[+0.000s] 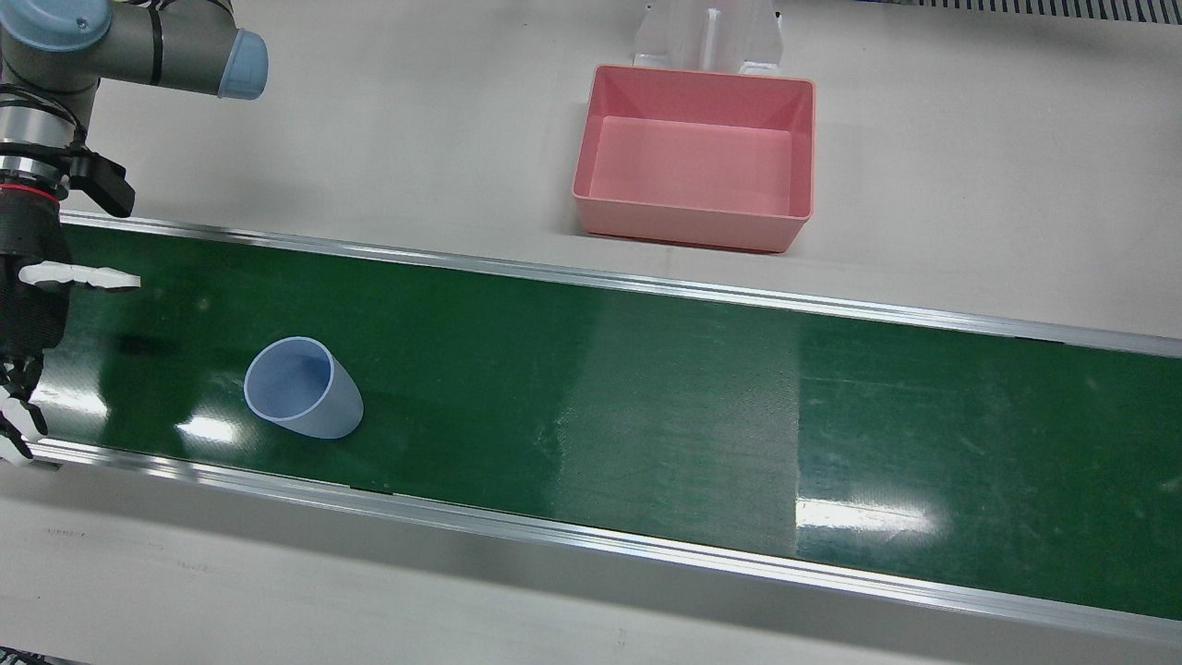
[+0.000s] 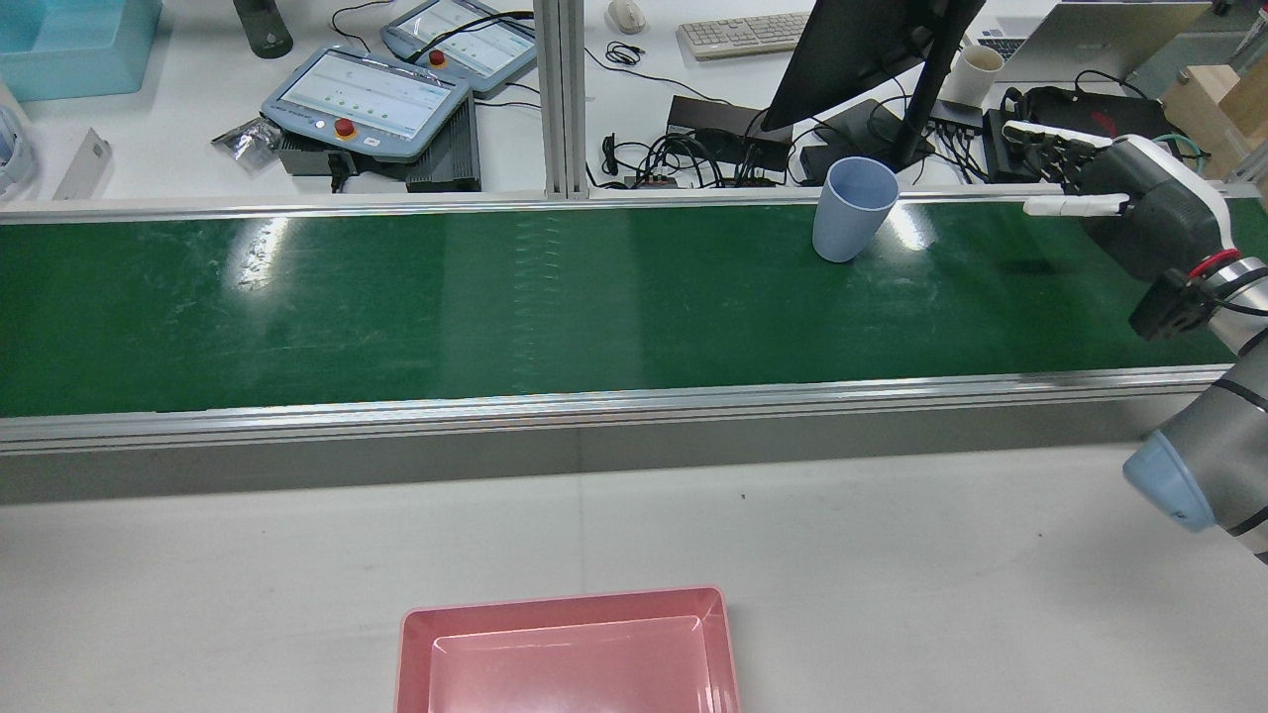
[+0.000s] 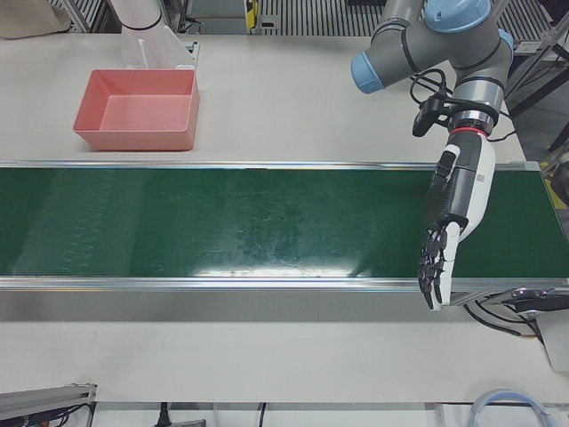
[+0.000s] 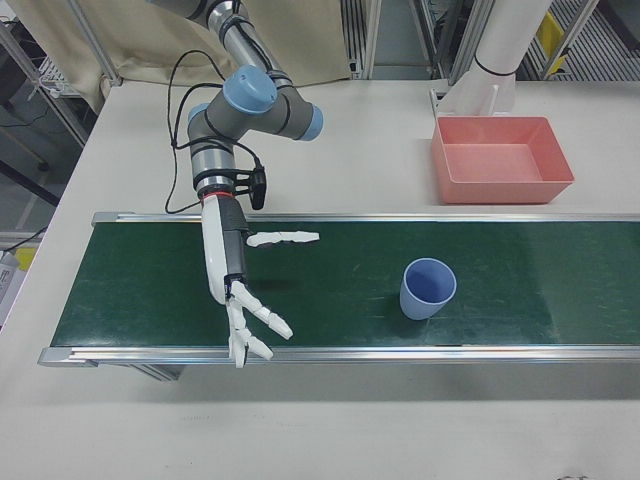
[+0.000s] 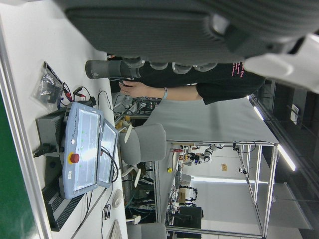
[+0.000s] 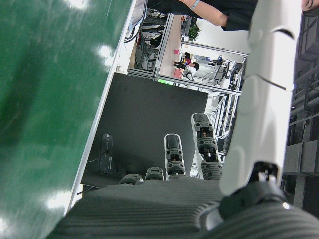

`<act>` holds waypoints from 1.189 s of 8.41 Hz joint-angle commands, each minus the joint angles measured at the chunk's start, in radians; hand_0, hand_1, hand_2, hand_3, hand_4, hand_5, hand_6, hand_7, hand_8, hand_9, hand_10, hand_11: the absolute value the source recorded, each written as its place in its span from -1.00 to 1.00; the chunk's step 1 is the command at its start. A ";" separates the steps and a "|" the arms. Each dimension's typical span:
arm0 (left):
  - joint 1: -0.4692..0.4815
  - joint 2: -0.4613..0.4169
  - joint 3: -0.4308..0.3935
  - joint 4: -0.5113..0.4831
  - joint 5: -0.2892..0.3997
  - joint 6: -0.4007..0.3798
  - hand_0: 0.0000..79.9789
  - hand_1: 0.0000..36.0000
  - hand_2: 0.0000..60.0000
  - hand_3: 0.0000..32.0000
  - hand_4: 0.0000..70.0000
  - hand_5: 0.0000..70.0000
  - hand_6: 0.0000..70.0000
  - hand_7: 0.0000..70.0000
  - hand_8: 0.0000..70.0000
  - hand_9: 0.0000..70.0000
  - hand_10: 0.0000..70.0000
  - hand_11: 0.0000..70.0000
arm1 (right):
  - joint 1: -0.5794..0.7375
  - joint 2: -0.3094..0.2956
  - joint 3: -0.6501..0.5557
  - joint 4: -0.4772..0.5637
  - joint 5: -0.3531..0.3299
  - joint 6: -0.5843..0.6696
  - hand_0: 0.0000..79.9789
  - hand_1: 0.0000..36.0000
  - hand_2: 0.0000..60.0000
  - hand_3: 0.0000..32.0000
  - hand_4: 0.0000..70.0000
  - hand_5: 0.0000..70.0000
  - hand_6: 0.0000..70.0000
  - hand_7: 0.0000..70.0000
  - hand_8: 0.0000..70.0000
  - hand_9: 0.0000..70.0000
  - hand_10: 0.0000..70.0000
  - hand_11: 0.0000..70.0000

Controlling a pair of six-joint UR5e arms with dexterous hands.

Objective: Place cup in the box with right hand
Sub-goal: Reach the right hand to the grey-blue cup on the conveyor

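Right hand spread wide, cup waiting on the belt

Seen from the right-front camera, the right hand (image 4: 238,290) hangs over the green belt (image 4: 520,290), fingers splayed and empty, likely readying a side grasp. The blue cup (image 4: 427,288) stands upright at its three o'clock, well apart. The pink box (image 4: 500,160) sits off-belt at two o'clock.

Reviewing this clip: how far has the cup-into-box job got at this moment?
Nothing looks done: the pink box is empty. The blue cup stands upright on the green belt, untouched. The right hand hovers open over the belt, apart from the cup. The left hand is open and idle. Reach, grasp, carry and release all remain.
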 commanded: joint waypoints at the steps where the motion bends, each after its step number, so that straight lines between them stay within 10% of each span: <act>1: 0.000 0.000 0.000 0.000 0.000 0.001 -1.00 -1.00 -1.00 -1.00 -1.00 -1.00 -1.00 -1.00 -1.00 -1.00 -1.00 -1.00 | -0.019 0.000 0.004 0.000 0.006 0.000 0.44 -0.04 -1.00 -1.00 -0.78 -0.83 -0.82 -0.25 -0.99 -0.89 -1.00 -1.00; 3: 0.000 0.000 0.001 -0.001 0.000 -0.001 -1.00 -1.00 -1.00 -1.00 -1.00 -1.00 -1.00 -1.00 -1.00 -1.00 -1.00 -1.00 | -0.024 0.000 0.003 0.000 0.008 0.000 0.38 0.17 -0.66 -1.00 -0.86 -0.83 -0.82 -0.25 -0.99 -0.89 -1.00 -1.00; 10: 0.000 0.000 0.001 -0.001 0.000 -0.001 -1.00 -1.00 -1.00 -1.00 -1.00 -1.00 -1.00 -1.00 -1.00 -1.00 -1.00 -1.00 | -0.051 0.001 -0.005 0.000 0.020 0.000 0.36 0.18 -0.61 -1.00 -0.85 -0.83 -0.81 -0.22 -0.99 -0.88 -1.00 -1.00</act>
